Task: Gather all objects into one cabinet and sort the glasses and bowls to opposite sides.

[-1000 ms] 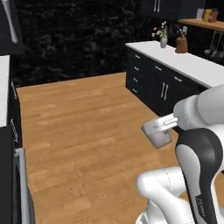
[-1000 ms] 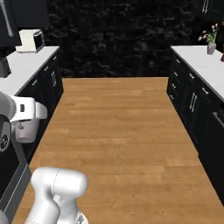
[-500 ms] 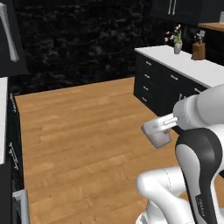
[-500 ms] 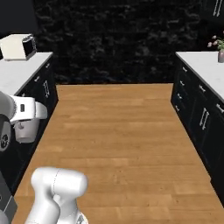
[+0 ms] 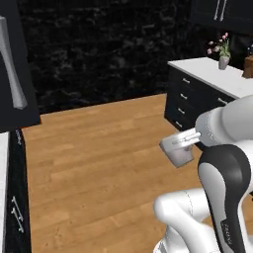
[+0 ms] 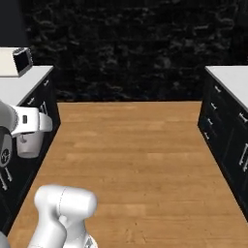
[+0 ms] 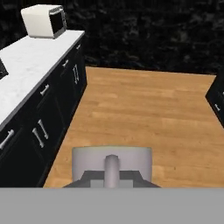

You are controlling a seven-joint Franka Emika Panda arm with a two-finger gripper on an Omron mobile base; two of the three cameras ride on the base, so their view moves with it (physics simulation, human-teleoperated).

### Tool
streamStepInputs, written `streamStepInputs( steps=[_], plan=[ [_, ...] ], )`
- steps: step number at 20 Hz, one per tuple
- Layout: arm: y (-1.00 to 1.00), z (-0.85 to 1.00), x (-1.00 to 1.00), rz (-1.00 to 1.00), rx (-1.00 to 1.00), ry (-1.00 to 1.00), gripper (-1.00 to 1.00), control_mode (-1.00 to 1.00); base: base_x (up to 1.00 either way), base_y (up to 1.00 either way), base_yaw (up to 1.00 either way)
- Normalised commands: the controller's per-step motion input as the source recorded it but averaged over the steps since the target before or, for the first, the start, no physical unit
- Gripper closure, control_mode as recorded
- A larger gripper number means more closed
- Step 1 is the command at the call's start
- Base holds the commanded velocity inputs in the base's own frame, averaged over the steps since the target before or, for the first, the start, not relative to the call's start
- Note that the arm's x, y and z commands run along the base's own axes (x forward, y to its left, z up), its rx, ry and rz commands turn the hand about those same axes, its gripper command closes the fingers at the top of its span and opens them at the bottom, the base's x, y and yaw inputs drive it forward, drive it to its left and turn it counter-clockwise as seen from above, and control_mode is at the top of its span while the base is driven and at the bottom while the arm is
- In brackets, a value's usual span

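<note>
Wood-plank floor (image 6: 131,145) running to a black stone wall at the far end, black lower cabinets (image 7: 39,131) under a white counter (image 7: 30,65) on the left, with a cream box-shaped appliance (image 7: 43,21) at its far end. Gripper (image 5: 184,141) clenched on a pale grey cup (image 5: 178,152), carried in mid-air over open floor, well apart from any counter. Tall black door with a silver bar handle (image 5: 20,99) up at the near left, likely the target cabinet. Main risk, as a judgement: grip looks to sit at the handle side only, so a sharp turn or stop of the base could swing or drop the cup. Also possible: clipping the counter edge or the door on the reach in. Bowl and other cup not accounted for.
</note>
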Motion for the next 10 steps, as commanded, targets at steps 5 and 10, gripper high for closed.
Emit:
streamStepInputs(
  steps=[5,10],
  plan=[
    [0.0,0.0,0.0,0.0,0.0,0.0,1.0,1.0,1.0,0.04,0.26],
    [0.0,0.0,0.0,0.0,0.0,0.0,1.0,1.0,1.0,0.0,0.36]
  ],
)
